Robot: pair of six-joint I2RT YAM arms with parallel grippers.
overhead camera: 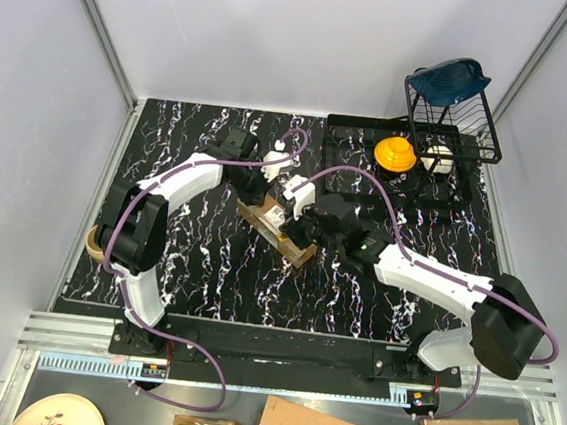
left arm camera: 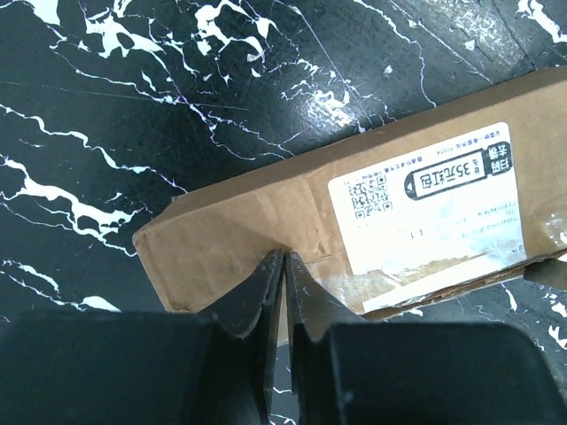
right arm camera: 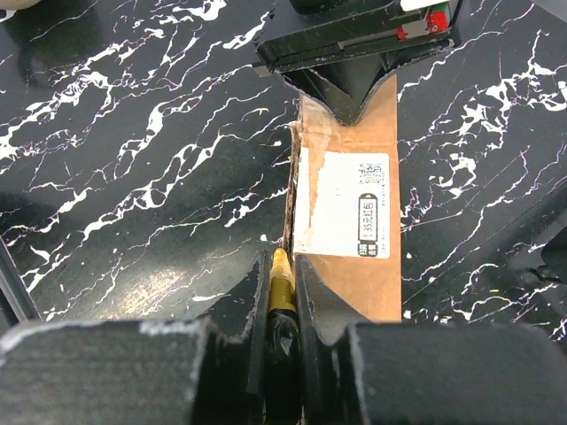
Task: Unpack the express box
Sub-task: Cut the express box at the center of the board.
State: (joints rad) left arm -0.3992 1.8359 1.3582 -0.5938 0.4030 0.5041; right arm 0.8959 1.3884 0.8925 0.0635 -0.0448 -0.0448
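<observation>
The express box (overhead camera: 263,216), a small oblong brown carton, lies flat on the desk (overhead camera: 208,266), white label (right arm camera: 341,204) up, left of the dish rack (overhead camera: 441,137) and nearer. One long edge looks frayed.

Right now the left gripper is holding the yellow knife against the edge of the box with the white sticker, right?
Not quite. The right gripper holds the yellow knife against the edge of the box with the white sticker; the right wrist view shows it. The left gripper is shut, its tips on the box.
</observation>
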